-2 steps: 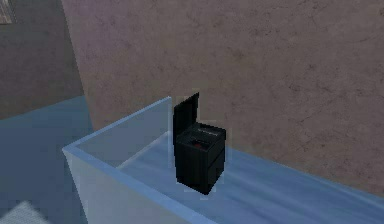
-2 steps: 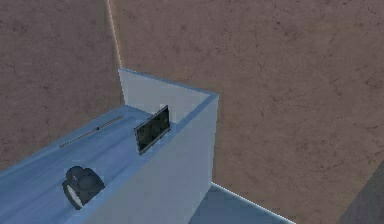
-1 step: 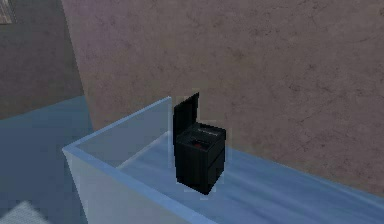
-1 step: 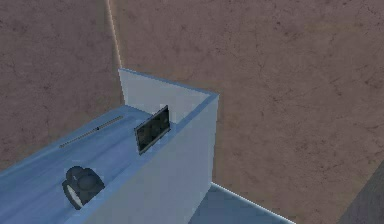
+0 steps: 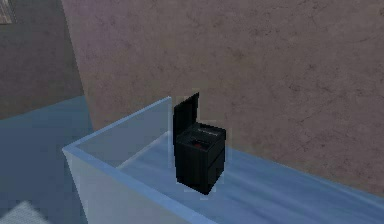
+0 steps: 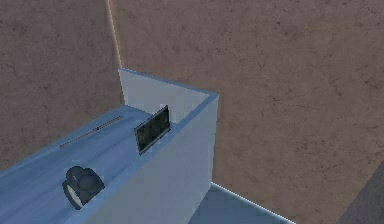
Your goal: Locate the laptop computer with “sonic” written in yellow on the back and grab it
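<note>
- Nearby, in the arm side view, a round dark thing [image 6: 82, 187] sits on the pale blue counter [image 6: 185, 150] close to its front edge; it is too small to name
- Further along the same top lies a thin grey rod [image 6: 95, 130], flat and running with the counter's length
- Beyond it a dark flat panel [image 6: 152, 130] stands tilted near the counter's edge, its face greenish
- By shape the panel is the likeliest laptop, probably propped on its hinge so the screen can be read; no yellow lettering can be made out on it
- In the forward view a dark box [image 5: 200, 152] with a raised flap stands on a pale blue top [image 5: 270, 195], just beside a raised end wall [image 5: 125, 135]
- Whether the box is the panel seen from another side cannot be told, and what lies under the flap is hidden
- That end wall makes the top something of a shallow bin, likely there to stop things sliding off
- Whether the claw is apart, together or clamped on anything cannot be told from these pictures
- Farthest back, a brown wall [image 6: 290, 90] rises behind the counter
</note>
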